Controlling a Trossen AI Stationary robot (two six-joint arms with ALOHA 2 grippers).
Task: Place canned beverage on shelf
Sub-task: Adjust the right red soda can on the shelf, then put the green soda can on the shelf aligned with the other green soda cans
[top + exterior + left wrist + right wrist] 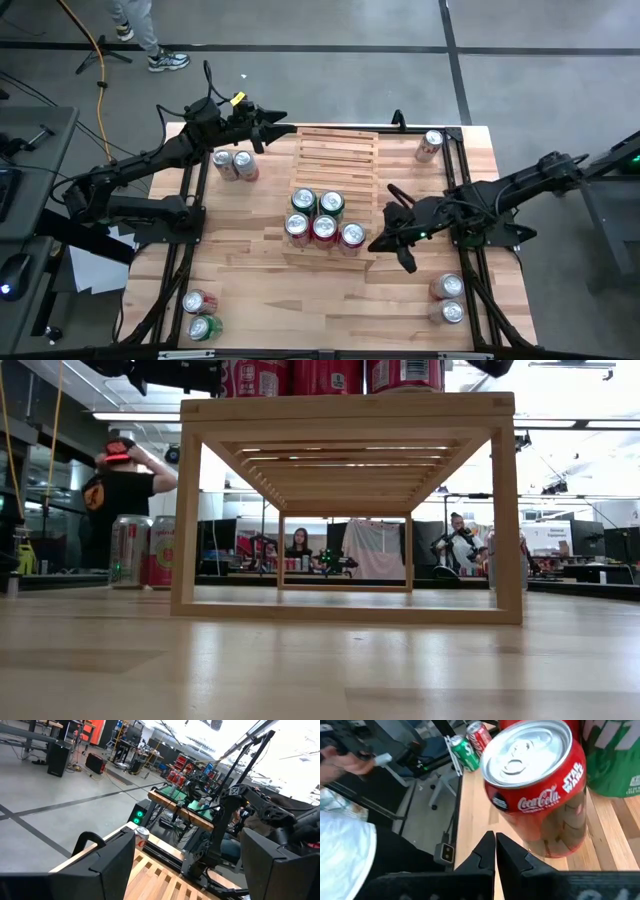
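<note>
The pale slatted shelf stands mid-table and fills the low view. Several cans stand on its near tiers: two green behind, three red in front. My right gripper is shut, its fingertips right beside the rightmost red can, a Coca-Cola can standing upright on the slats. My left gripper is open and empty above the shelf's far left corner; its wrist view looks along the table's far edge. My right gripper's shut fingertips come slanting down from the table's right at the lower side wall of the red Coca-Cola can. I cannot tell whether they touch it. The can stands upright on the shelf's slats.
Loose cans stand on the table: two left of the shelf, one at the far right, two at the near right, two at the near left. People show in the room beyond.
</note>
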